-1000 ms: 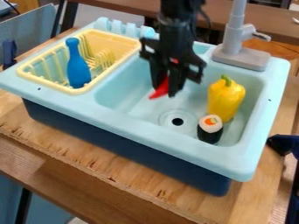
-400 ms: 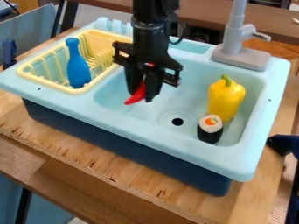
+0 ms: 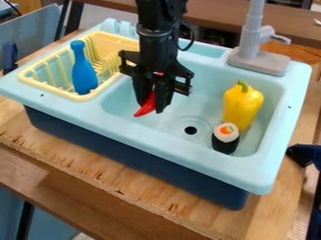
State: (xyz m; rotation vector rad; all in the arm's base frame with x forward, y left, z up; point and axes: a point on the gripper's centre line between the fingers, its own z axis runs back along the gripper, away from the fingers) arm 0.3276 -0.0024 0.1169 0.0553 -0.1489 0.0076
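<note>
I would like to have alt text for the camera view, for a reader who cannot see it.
A black robot claw holds a red pepper-like item over the left part of a light blue toy sink. In the basin's right side are a yellow bell pepper and a sushi roll; a blue bottle-shaped toy stands in the yellow rack.

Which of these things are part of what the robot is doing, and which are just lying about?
Part of the work, it seems:
- gripper, hanging over the basin
- red pepper, held in it
- sink, underneath

Apparently just there:
- yellow pepper and sushi, in the basin
- blue pin, in the rack
- faucet, at the back
</note>
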